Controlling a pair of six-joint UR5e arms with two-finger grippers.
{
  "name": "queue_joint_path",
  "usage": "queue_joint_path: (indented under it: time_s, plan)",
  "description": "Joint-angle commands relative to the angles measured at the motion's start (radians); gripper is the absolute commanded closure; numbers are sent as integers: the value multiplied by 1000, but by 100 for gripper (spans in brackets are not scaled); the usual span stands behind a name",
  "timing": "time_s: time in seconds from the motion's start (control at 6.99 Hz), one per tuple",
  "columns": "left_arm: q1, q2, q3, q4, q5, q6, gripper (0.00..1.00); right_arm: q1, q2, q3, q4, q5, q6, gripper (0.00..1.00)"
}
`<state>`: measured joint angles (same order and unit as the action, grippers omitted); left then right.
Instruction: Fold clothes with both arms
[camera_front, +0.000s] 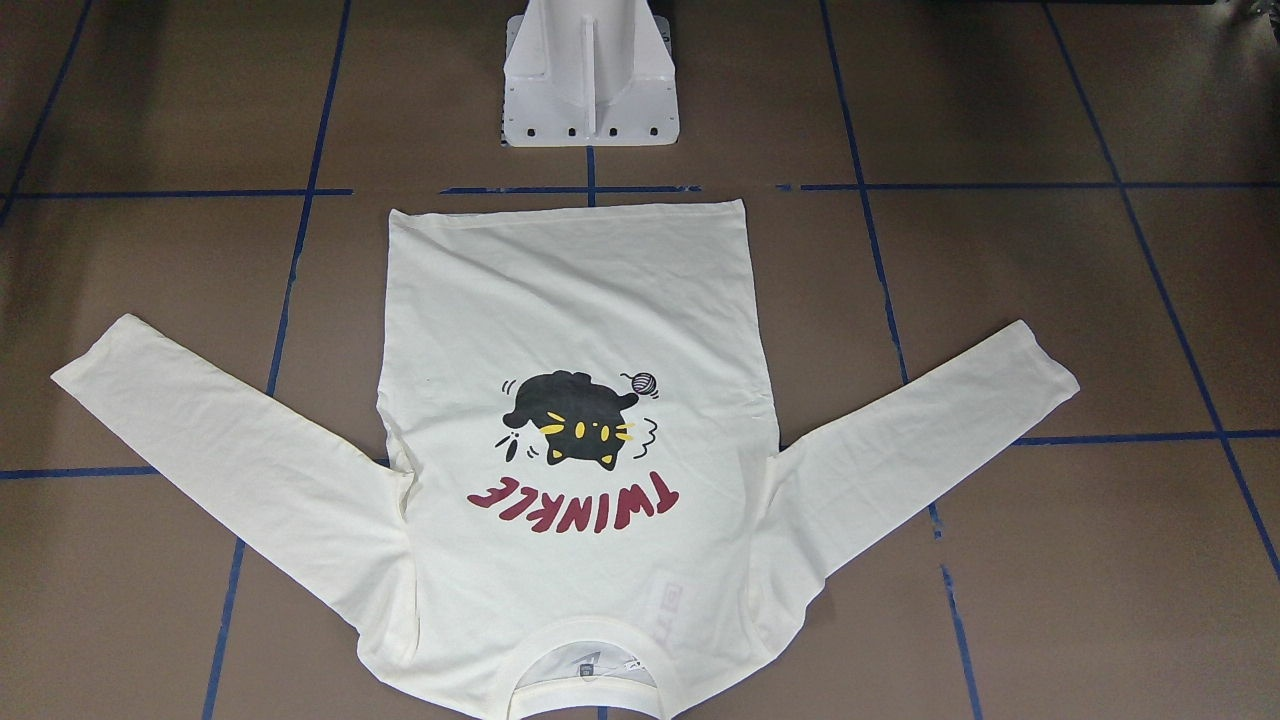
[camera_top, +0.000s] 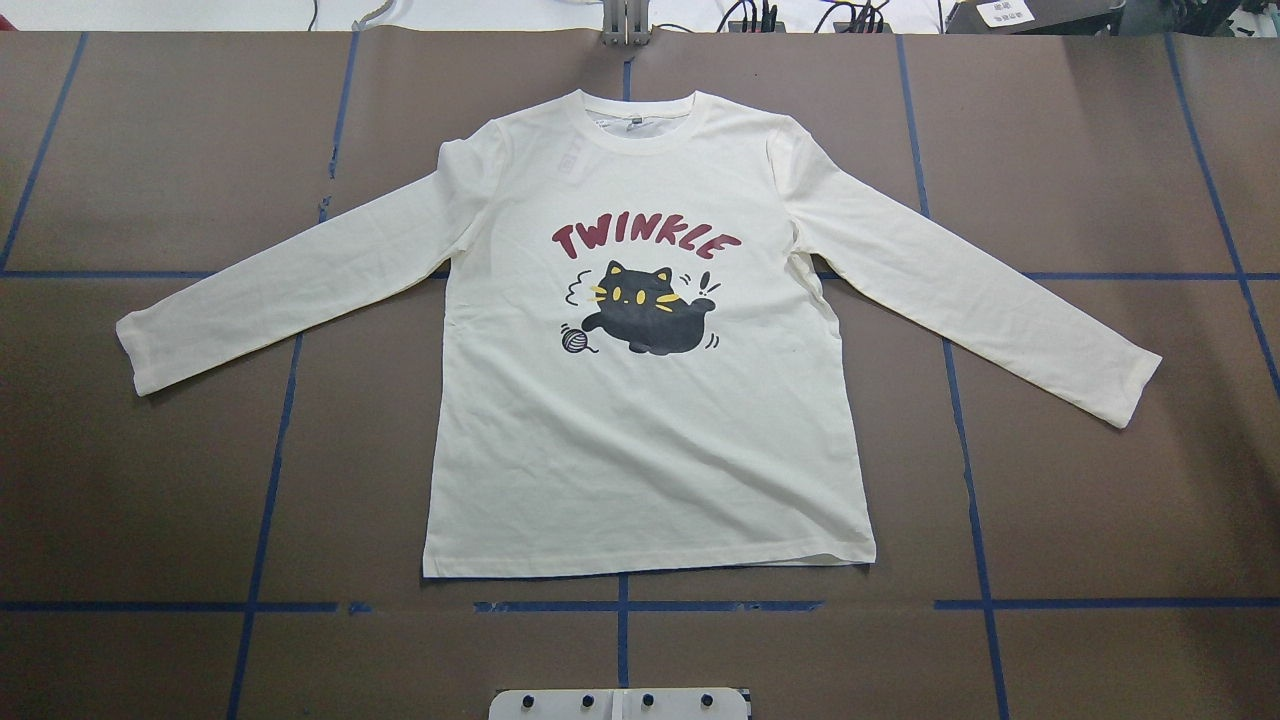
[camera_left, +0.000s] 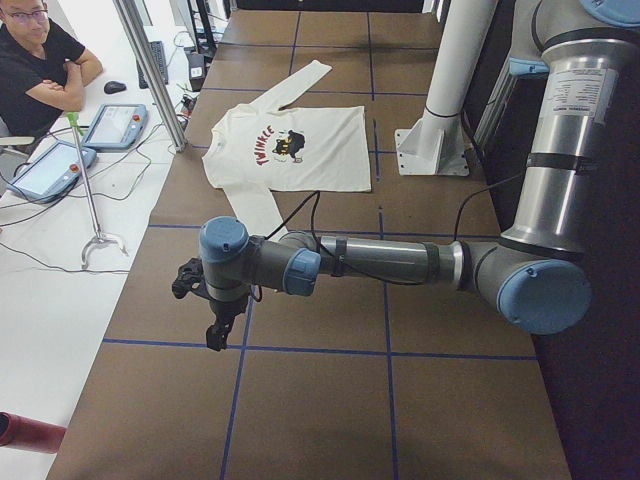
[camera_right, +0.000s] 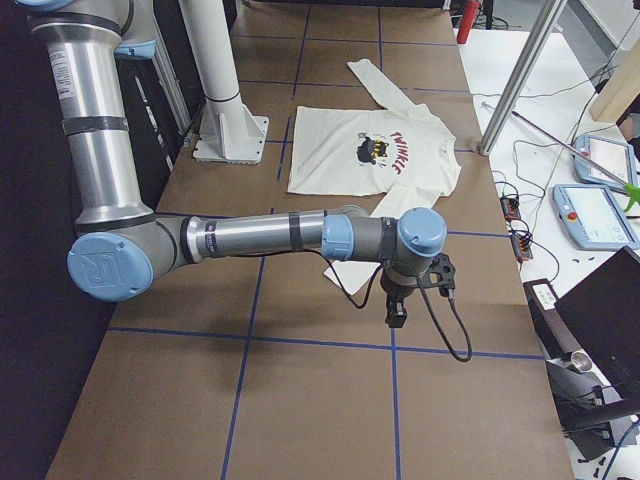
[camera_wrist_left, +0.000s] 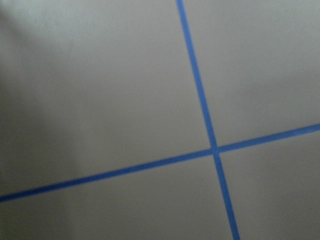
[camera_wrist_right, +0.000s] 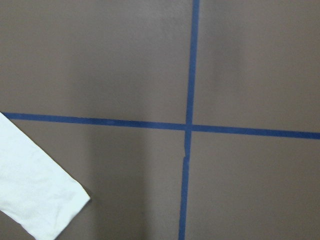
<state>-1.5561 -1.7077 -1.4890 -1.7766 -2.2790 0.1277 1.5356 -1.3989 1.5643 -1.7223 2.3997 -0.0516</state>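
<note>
Left gripper (camera_left: 213, 338) and right gripper (camera_right: 396, 314) hover past the cuffs (camera_top: 135, 360), can't tell if spread or pressed together. T-shirt (camera_top: 650, 430) lies flat mid-table (camera_top: 150, 480), print up. Suggest pinching both cuffs and folding inward in sync, no dragging.

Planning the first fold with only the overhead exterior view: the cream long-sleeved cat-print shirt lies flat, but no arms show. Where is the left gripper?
Observer: The black two-finger left gripper hangs pointing down over bare brown table, beyond the cream shirt's sleeve end. Its wrist camera sees only a blue tape cross.
Operator: And the right one?
Observer: The black right gripper hangs just past the other sleeve's cuff, which shows in its wrist camera's corner.
</note>
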Motion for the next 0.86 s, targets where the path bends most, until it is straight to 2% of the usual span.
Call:
queue_joint_path:
  time_s: [0.0, 0.14, 0.29, 0.43, 0.57, 0.72]
  plan:
    - [5, 8, 1, -76, -111, -50, 0, -124, 9, 43, 62, 13, 234, 0]
    - [5, -1, -7, -78, -112, -65, 0, -196, -111, 118, 307, -3, 445, 0]
    - [5, 2, -1, -107, -112, -62, 0, -260, -191, 109, 571, -46, 614, 0]
    - [5, 6, 18, -168, -109, -78, 0, -363, -209, 97, 724, -156, 756, 0]
    - [5, 10, 35, -191, -109, -80, 0, -440, -230, 82, 748, -203, 797, 0]
    - [5, 10, 38, -193, -109, -80, 0, -459, -232, 80, 748, -218, 797, 0]
